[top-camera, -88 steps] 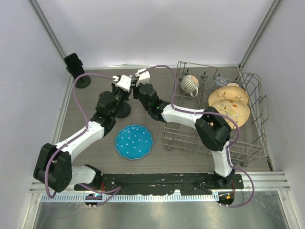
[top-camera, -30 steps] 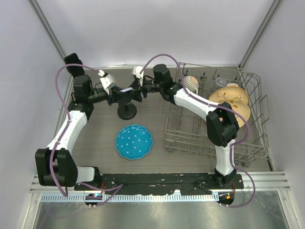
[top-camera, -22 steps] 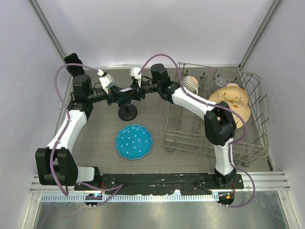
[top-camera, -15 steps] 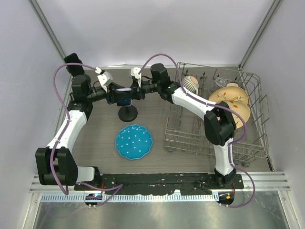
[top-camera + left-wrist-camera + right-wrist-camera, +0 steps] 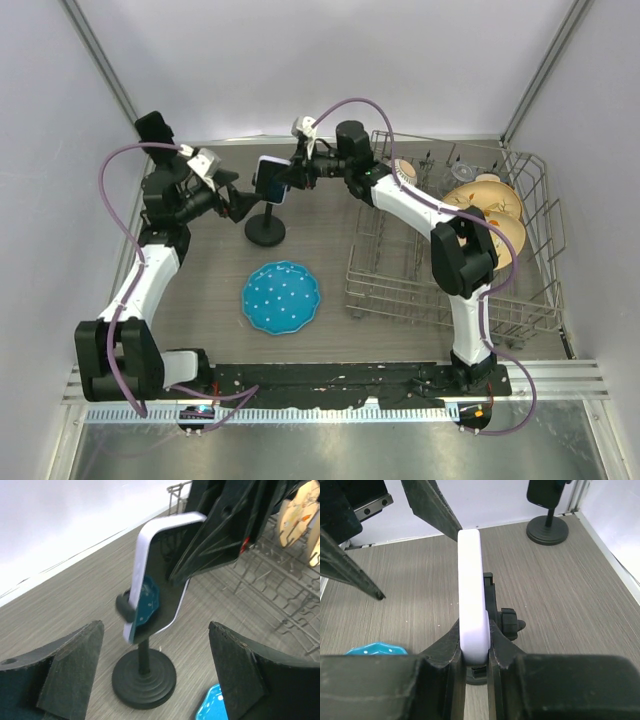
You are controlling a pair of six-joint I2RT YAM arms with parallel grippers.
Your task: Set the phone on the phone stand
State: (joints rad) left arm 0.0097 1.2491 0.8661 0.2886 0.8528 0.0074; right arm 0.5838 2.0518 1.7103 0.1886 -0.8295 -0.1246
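- White-edged and dark-faced, the phone (image 5: 271,181) is sitting clamped in the right gripper (image 5: 287,179), whose fingers (image 5: 449,642) are pinching its two flat faces at the upper end.
- It is hanging directly over the phone stand (image 5: 265,231), steeply on end.
- Its long axis is running down and away from the right wrist toward the stand's head, and the top end is leaning back toward that gripper.
- From the right wrist it is showing edge-on, one thin white strip pointing straight ahead.
- From the left wrist its glossy dark face is showing, and the overhead camera is catching that face too.
- Its lower end is reaching below the stand's clamp knob, which is right beside the phone's side edge. Whether it is actually seated there I cannot tell.
- The left gripper (image 5: 232,198) is hanging just left of the stand with jaws spread wide, holding nothing and aiming at the phone.
- A blue plate (image 5: 281,296) is lying on the table near the stand's base, on the arms' side.
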